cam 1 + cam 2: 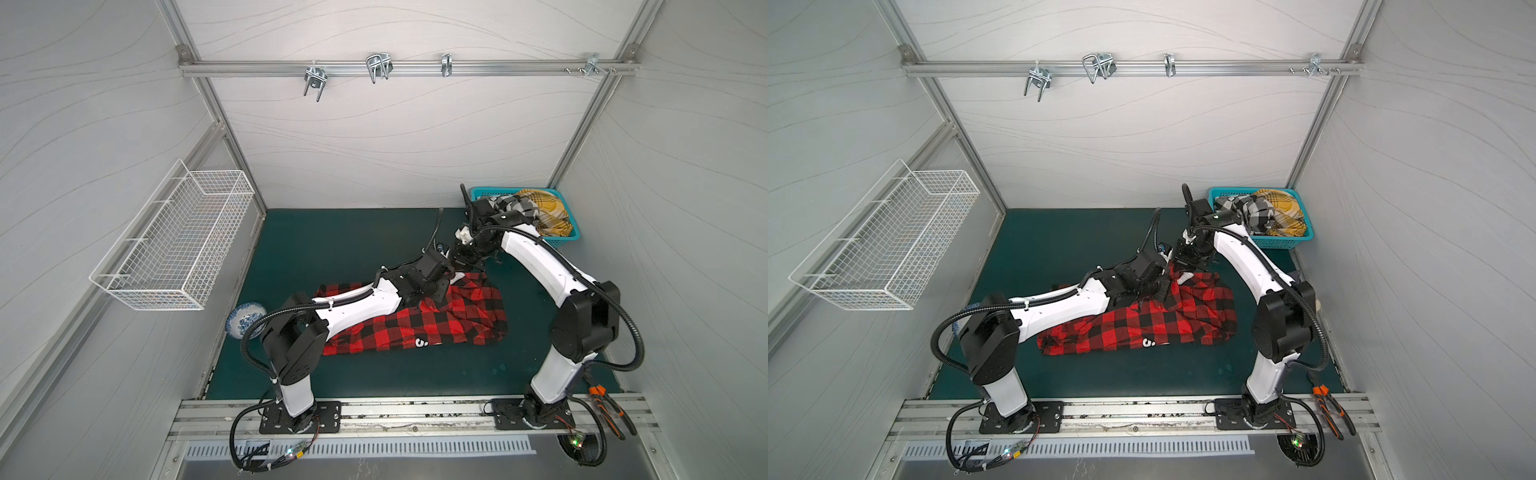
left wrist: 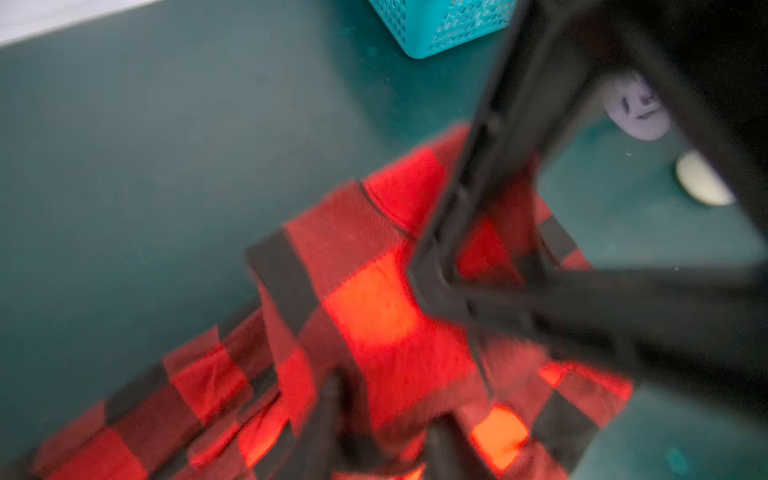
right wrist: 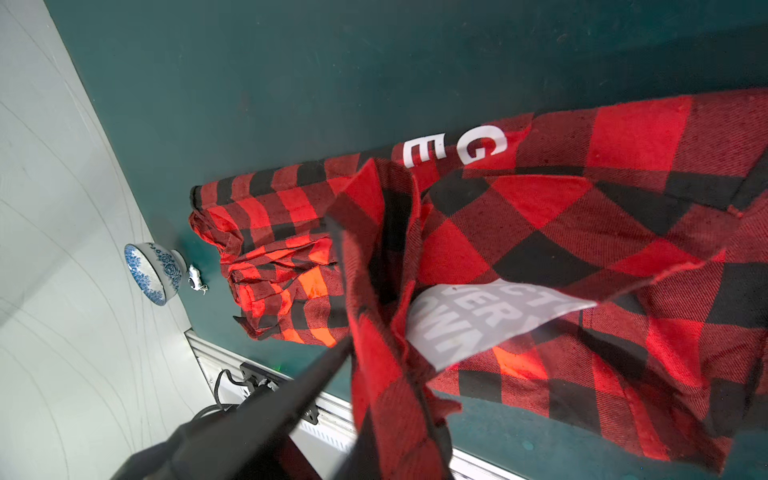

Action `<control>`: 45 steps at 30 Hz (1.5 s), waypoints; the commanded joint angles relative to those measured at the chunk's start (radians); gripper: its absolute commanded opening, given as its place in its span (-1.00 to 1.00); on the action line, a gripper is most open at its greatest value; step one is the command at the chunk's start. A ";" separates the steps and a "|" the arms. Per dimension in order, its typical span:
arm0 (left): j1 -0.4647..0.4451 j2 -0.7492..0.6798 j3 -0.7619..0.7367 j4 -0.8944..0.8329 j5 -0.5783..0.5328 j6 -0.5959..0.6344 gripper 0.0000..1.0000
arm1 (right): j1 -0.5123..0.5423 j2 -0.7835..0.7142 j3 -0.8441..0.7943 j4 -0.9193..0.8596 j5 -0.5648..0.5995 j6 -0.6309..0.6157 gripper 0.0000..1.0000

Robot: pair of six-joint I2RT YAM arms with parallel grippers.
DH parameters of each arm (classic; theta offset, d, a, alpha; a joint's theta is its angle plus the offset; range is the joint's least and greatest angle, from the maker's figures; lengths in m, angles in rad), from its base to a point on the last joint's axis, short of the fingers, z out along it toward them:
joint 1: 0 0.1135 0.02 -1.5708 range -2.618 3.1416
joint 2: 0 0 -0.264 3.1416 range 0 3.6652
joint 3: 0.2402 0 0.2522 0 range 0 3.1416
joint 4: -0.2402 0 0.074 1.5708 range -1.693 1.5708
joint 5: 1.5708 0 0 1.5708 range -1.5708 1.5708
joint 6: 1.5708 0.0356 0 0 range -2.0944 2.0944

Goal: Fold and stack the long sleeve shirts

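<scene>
A red-and-black check shirt (image 1: 436,324) (image 1: 1142,328) with white block letters lies crumpled on the green mat (image 1: 332,249). My left gripper (image 1: 441,289) (image 1: 1165,286) is down on the shirt's far part. In the blurred left wrist view, red cloth (image 2: 374,316) sits between the jaws of the open left gripper (image 2: 384,415). My right gripper (image 1: 460,262) (image 1: 1185,264) is right behind it at the far edge. In the right wrist view a fold of the shirt (image 3: 540,216) rises into the shut right gripper (image 3: 374,415). A black-and-white check shirt (image 1: 509,205) and a mustard plaid shirt (image 1: 544,208) fill the teal basket (image 1: 482,193).
The teal basket (image 1: 1219,192) (image 2: 440,29) stands in the far right corner. A blue-and-white bowl (image 1: 245,320) (image 3: 156,270) lies at the mat's left edge. A white wire basket (image 1: 174,245) hangs on the left wall. Orange-handled pliers (image 1: 611,411) rest on the front rail.
</scene>
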State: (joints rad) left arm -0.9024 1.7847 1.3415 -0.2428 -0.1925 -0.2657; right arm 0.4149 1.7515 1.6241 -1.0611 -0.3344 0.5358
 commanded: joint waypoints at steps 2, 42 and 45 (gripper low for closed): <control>-0.003 0.009 0.063 0.000 -0.038 0.002 -1.00 | -0.016 -0.021 -0.019 -0.025 -0.016 0.007 -0.69; 0.702 -0.541 -0.503 -0.409 0.329 -0.703 0.26 | -0.053 -0.156 -0.401 0.078 0.111 -0.039 0.56; 0.708 -0.558 -0.506 -0.402 0.364 -0.696 0.49 | -0.050 -0.165 -0.409 0.079 0.118 -0.039 0.56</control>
State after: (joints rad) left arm -0.1997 1.2472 0.8032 -0.5968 0.1173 -0.9752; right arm 0.3611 1.6207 1.2232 -0.9749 -0.2401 0.4854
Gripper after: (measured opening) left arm 0.742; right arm 0.779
